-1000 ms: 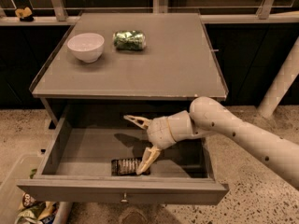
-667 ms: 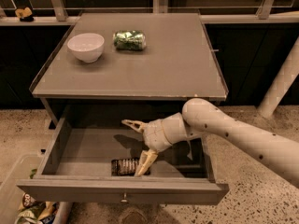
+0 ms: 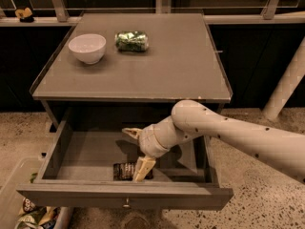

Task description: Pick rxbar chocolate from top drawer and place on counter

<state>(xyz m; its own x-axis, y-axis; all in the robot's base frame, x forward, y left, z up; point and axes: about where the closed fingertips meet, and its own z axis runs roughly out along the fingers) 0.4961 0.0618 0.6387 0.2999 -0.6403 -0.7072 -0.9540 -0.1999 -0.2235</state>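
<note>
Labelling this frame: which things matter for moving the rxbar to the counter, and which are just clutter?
Job: rxbar chocolate, top drawer, counter, tool open inside the drawer over the bar.
Lying about: white bowl, green foil packet.

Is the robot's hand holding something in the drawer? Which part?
Nothing held. The gripper is open in the top drawer, one finger by the right end of the rxbar chocolate lying there.

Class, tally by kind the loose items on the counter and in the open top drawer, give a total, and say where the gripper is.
white bowl, on the counter: 1
green foil packet, on the counter: 1
rxbar chocolate, in the top drawer: 1
Total: 3
gripper: open, inside the top drawer, beside the rxbar chocolate.
</note>
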